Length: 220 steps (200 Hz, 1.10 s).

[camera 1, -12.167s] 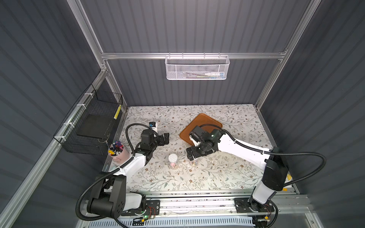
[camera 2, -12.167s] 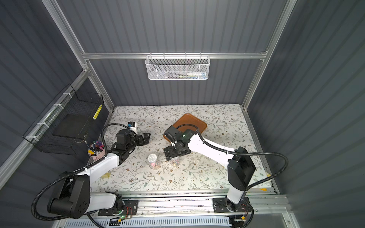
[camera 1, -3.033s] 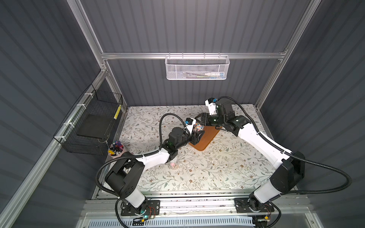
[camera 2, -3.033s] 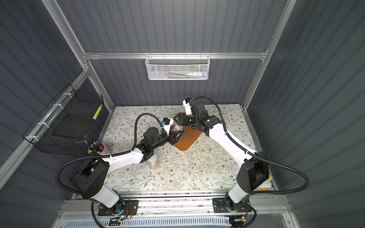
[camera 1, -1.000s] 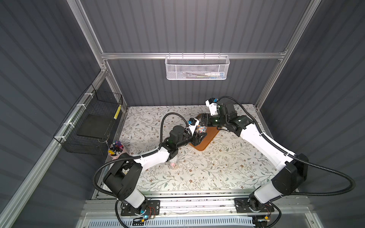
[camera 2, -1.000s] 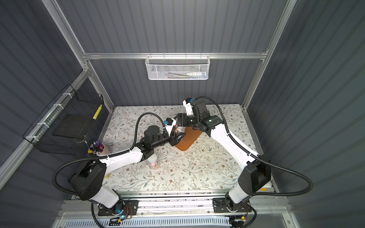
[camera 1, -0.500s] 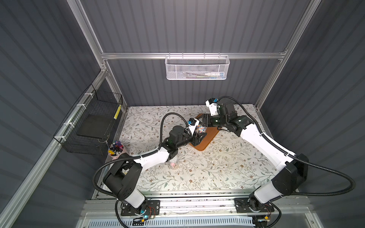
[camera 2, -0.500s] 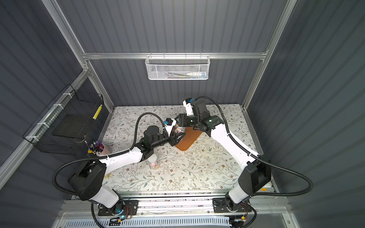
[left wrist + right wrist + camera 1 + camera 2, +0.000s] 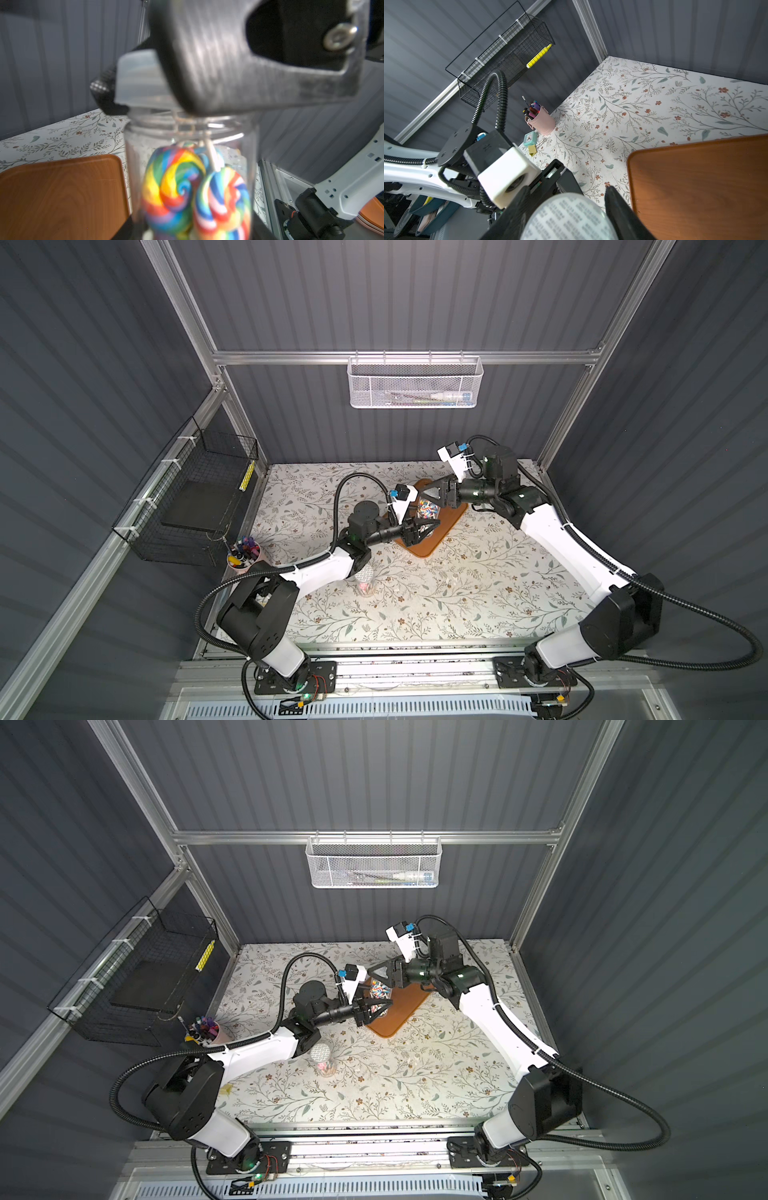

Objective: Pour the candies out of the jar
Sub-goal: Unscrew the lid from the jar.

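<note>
Floral cloth (image 9: 478, 585) covered the tabletop inside dark ribbed walls (image 9: 374, 302), with a white mesh basket (image 9: 413, 383) on the back rail, a black wire basket (image 9: 195, 506) on the side wall and a pink pen cup (image 9: 544, 122) standing below it. Over the wooden tray (image 9: 440, 531) the left gripper (image 9: 426, 527) clamped the jar (image 9: 428, 510), upright, candies (image 9: 195, 187) inside; the right gripper (image 9: 431, 495) pinched its lid (image 9: 566, 218).
</note>
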### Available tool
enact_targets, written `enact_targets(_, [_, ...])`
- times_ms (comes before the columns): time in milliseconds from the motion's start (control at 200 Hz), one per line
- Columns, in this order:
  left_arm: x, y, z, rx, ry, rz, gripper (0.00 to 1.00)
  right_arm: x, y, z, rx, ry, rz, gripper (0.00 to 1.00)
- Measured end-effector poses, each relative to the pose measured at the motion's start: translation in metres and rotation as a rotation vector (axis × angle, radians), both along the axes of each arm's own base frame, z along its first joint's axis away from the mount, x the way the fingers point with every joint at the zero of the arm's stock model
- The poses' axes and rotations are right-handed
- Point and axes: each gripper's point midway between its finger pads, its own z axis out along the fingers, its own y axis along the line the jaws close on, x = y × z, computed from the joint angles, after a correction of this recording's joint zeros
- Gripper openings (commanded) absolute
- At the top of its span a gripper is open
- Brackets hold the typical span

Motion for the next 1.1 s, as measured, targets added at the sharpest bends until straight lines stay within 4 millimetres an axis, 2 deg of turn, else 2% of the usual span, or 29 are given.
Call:
enact_targets(280, [-0.007, -0.003, 0.005, -0.01, -0.013, -0.039, 0.0, -0.007, -0.006, 0.006, 0.037, -0.022, 0.031, 0.5])
enact_targets(545, [-0.01, -0.007, 0.006, -0.016, -0.029, -0.064, 0.0, -0.01, -0.009, 0.01, 0.055, -0.012, 0.05, 0.65])
enact_targets(830, [-0.014, -0.011, -0.008, 0.032, -0.008, -0.077, 0.0, -0.007, -0.012, 0.016, 0.061, -0.017, 0.012, 0.78])
enact_targets(966, [-0.01, -0.01, -0.012, 0.049, -0.007, -0.05, 0.0, 0.001, -0.018, 0.011, 0.029, -0.004, -0.057, 0.78])
enact_targets(1101, [0.004, -0.006, -0.02, 0.083, -0.012, 0.034, 0.0, 0.015, -0.032, 0.0, -0.04, 0.039, -0.187, 0.79])
